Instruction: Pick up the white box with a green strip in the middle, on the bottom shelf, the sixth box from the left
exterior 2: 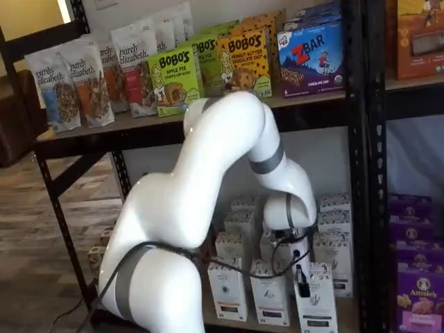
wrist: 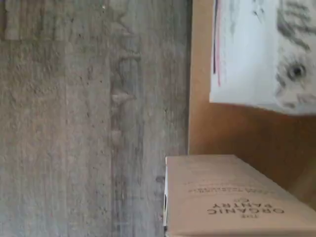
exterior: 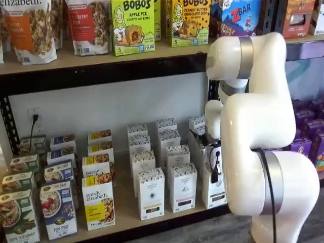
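The bottom shelf (exterior: 126,215) is a pale tan board with a black front rail. It carries rows of white boxes with patterned tops. The white box at the right end of the front row (exterior: 213,195) stands right behind my gripper (exterior: 215,171). This box also shows in a shelf view (exterior 2: 318,305). Its green strip does not show plainly. The gripper (exterior 2: 300,277) hangs at the box's front top edge. Only a black finger shows, side-on, so I cannot tell its state. The wrist view shows the shelf board (wrist: 237,133) and a tan box top (wrist: 232,197) printed "The Organic Pantry".
Two similar white boxes (exterior: 151,195) (exterior: 182,187) stand to the left of the task's box, then granola and cereal boxes (exterior: 98,202). My white arm (exterior: 263,131) fills the right of a shelf view. Purple boxes (exterior 2: 416,291) fill the neighbouring rack. Grey wood floor (wrist: 74,123) lies below.
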Motion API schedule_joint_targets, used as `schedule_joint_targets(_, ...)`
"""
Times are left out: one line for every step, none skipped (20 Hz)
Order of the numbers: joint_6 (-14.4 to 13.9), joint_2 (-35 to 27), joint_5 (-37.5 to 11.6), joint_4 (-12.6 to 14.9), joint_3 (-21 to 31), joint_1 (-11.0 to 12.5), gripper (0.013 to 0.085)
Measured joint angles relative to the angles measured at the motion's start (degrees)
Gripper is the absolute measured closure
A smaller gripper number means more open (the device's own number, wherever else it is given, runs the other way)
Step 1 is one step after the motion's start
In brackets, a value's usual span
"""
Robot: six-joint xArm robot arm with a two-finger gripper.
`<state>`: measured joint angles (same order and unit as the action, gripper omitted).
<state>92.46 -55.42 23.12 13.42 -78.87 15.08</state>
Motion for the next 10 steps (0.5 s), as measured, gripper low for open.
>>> schedule_joint_targets(-0.4,1.2,-0.3,0.1,1.7,-0.4,0.053)
schedule_joint_targets(-0.2,2.8,-0.7,-0.8,3.9,-0.9,0.053)
schedule_joint_targets(0.0,4.7,-1.1,-1.7,6.6,-1.4,0.053)
schedule_joint_targets(0.0,6.7,-1.6,-2.2,9.3,-1.9,0.053)
schedule_joint_targets(-0.2,8.2,-2.2,-2.4,11.4,-2.3,0.053)
schedule_joint_targets(-1.0,9.6,-3.0,-1.9,13.4,-2.5,0.053)
schedule_joint_targets(-2.8,11.5,-4.7,-0.2,16.2,-2.6,0.053)
schedule_joint_targets(-4.2,13.5,-5.8,1.0,18.9,-2.8,0.053)
schedule_joint_targets(-5.5,14.9,-6.6,2.3,20.7,-2.9,0.053)
schedule_joint_targets(-6.4,16.6,-7.3,3.0,22.9,-3.1,0.053)
